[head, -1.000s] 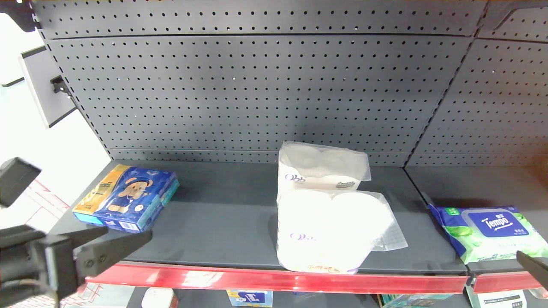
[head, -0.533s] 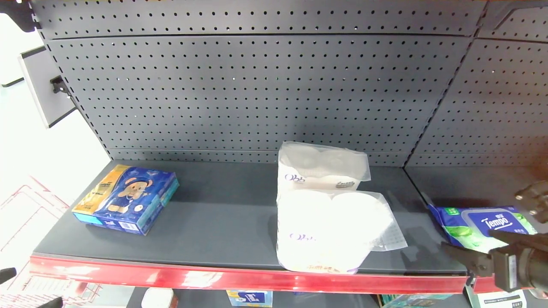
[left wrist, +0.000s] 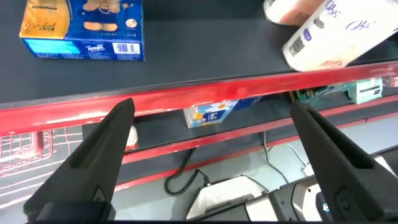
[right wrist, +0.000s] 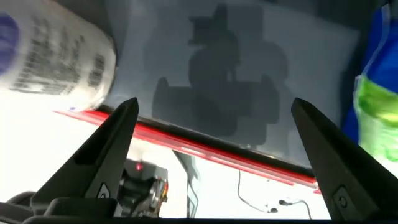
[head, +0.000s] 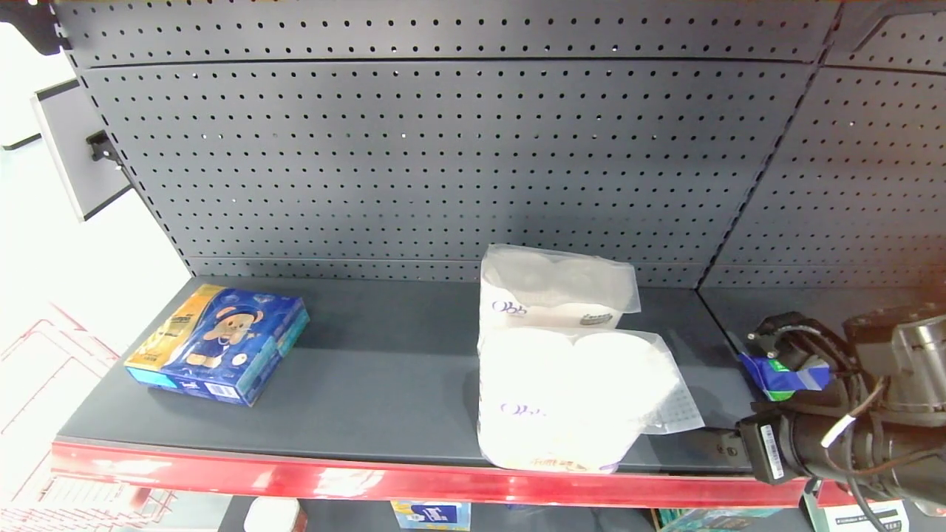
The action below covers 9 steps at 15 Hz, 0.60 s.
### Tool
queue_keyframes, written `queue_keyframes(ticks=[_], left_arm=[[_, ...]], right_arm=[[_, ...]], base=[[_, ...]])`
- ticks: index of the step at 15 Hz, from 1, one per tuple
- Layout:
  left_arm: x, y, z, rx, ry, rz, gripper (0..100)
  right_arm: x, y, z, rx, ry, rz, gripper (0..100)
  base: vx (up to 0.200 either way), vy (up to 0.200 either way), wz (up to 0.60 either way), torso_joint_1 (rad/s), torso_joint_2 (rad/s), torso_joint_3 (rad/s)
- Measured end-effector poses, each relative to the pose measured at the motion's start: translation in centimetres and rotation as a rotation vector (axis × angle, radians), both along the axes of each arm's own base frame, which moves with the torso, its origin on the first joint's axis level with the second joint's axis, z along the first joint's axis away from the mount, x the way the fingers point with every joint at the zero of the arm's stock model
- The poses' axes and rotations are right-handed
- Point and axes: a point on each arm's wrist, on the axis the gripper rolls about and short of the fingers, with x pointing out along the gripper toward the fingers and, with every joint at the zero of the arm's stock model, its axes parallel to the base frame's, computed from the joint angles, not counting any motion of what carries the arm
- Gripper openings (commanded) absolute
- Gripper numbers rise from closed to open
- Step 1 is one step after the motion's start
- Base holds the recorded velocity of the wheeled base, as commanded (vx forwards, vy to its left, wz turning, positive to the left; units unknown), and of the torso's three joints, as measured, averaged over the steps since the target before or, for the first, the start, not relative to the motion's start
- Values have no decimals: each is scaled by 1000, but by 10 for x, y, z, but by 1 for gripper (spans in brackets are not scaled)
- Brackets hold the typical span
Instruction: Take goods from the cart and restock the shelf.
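On the shelf (head: pixel 384 384) a blue box (head: pixel 218 343) lies at the left and two paper packs (head: pixel 569 391) stand in the middle, one behind the other. At the lower right the right arm (head: pixel 850 443) covers most of a wipes pack (head: pixel 787 377). The right fingers (right wrist: pixel 99 162) are spread wide and hold nothing; the left fingers (left wrist: pixel 93 168) the same.

On the shelf (head: pixel 392 369) the box (head: pixel 218 343) lies left, the wipes (head: pixel 787 375) right; between them the front pack (head: pixel 569 399) stands just before the rear pack (head: pixel 554 288); the cart (head: pixel 44 384) sits below the shelf's left end
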Motion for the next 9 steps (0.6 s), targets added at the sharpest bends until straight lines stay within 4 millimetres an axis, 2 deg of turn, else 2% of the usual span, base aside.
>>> queue_keyframes(ticks=[9], left_arm=[[-4,2,0,-10,-23,0,100]], right_arm=[[19,25,-5,-16,33,70,100]], base=[[0,0,0,0,0,0]])
